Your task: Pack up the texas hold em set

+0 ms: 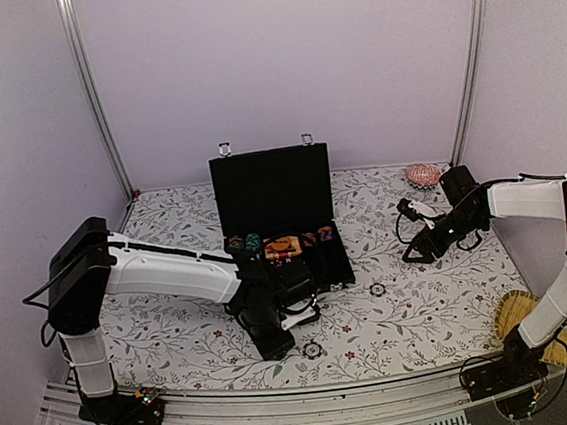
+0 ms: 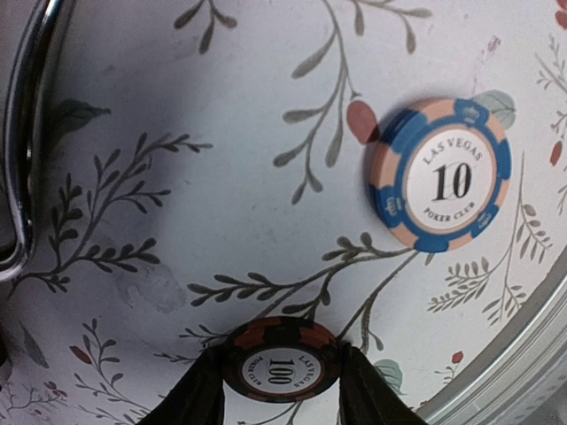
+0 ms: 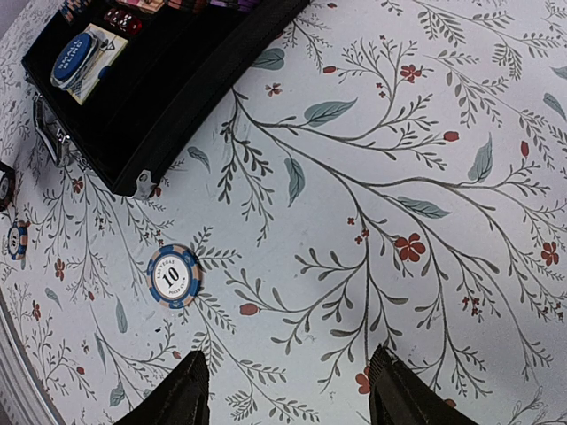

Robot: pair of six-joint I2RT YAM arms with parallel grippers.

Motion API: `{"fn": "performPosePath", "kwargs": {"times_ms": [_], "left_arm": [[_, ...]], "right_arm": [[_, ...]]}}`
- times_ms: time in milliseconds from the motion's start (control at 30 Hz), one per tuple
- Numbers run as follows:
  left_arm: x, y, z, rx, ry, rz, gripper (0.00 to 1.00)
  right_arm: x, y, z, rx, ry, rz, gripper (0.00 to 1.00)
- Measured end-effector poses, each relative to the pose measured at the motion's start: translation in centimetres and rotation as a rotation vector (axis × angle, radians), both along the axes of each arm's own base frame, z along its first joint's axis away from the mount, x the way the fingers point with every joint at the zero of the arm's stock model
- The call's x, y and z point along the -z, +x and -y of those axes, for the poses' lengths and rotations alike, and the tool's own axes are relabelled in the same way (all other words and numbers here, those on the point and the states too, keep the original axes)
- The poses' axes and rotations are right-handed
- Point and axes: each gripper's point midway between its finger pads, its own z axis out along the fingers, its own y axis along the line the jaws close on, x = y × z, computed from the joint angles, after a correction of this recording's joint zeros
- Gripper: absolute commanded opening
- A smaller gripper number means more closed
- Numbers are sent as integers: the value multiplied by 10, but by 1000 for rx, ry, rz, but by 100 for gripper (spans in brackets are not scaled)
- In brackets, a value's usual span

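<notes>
Texas hold em set's black briefcase (image 1: 271,189) stands open mid-worktop (image 1: 175,333), lid upright, coloured pieces (image 1: 281,243) in its tray. Left gripper (image 2: 282,385) sits low just in front of it, fingers (image 2: 199,394) flanking a black-red 100 chip (image 2: 282,365), though whether they pinch it cannot be told; a blue 10 chip (image 2: 440,181) lies nearby. Right gripper (image 3: 288,390) hovers open and empty, well right of the case

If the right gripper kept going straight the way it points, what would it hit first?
Most likely the bare tablecloth: the open right gripper frames only leaf print, with the blue chip off to one side.
</notes>
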Motion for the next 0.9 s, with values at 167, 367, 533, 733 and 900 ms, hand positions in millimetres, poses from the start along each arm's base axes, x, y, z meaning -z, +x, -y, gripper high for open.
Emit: {"fn": "performPosePath", "kwargs": {"times_ms": [167, 367, 533, 733, 900], "left_arm": [[-1, 1, 0, 0, 7, 4, 38], [-3, 1, 1, 0, 15, -2, 38], [-27, 11, 22, 2, -40, 27, 37], [-83, 50, 64, -6, -190, 184, 37], [-129, 115, 87, -85, -292, 424, 37]], "right_arm": [[0, 0, 0, 0, 0, 0, 63], [0, 0, 0, 0, 0, 0, 63], [0, 0, 0, 0, 0, 0, 63], [0, 0, 0, 0, 0, 0, 63], [0, 0, 0, 0, 0, 0, 63]]}}
